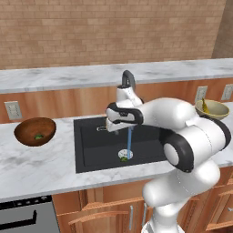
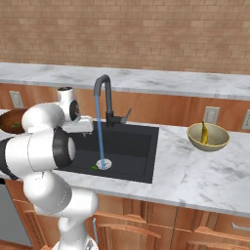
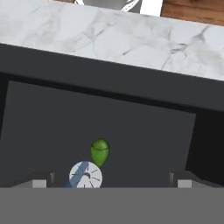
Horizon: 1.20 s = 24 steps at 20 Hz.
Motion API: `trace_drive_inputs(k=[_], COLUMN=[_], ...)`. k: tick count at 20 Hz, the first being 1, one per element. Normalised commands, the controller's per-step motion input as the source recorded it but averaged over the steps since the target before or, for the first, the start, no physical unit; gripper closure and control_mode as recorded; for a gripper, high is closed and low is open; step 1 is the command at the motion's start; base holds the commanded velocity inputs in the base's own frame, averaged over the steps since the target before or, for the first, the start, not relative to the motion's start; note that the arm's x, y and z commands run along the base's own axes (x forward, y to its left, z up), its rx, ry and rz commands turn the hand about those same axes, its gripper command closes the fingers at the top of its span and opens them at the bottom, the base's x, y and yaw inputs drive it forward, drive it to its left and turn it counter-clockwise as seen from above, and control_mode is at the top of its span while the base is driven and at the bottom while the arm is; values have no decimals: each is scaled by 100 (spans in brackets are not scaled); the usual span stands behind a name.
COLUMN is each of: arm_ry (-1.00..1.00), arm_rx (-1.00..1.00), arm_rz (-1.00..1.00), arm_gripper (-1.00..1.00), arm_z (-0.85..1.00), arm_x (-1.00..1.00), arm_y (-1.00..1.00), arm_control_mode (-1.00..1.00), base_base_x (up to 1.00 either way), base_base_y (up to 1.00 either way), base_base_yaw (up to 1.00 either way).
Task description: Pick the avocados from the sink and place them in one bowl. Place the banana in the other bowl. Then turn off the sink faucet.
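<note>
left base view shows the dark wooden bowl (image 1: 35, 131) on the desk (image 1: 41, 168) to the left of the sink (image 1: 98, 154), with a bit of green inside it — one avocado seems delivered. the pale bowl (image 2: 209, 137) on the right side holds the banana (image 2: 203, 133), so that step looks finished. the second avocado (image 3: 100, 151) lies on the sink floor, touching or just beside the round silver drain (image 3: 85, 176). water (image 2: 100, 132) runs from the faucet (image 2: 104, 97) straight onto the drain, so the tap is yet to be turned off. the end effector (image 3: 111, 180) hovers over the basin with its tips spread wide and nothing between them. what is left, by my reading: lift this avocado, carry it to the wooden bowl, then push the lever (image 2: 127, 115). the stream falls right next to the fruit and the gooseneck stands close to the wrist — both crowd the descent. wall outlets (image 1: 13, 110) and cabinet doors (image 2: 127, 229) sit well clear.
</note>
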Motion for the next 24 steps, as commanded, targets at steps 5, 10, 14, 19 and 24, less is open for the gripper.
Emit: trace_drive_inputs(k=[5,10,14,19,24], arm_ry=[0,1,8,7,11], arm_rx=[0,0,0,0,0], arm_rz=[9,1,-4,-6,-9], arm_gripper=[-100,-100,-100,-100,-100], arm_z=[-65,-54,-39,-35,-34], arm_x=[0,7,21,27,20], arm_y=[-23,-1,0,0,0], arm_control_mode=[-100,-100,-100,-100,-100], base_base_x=[0,0,0,0,0], base_base_y=[0,0,0,0,0], base_base_yaw=[0,0,0,0,0])
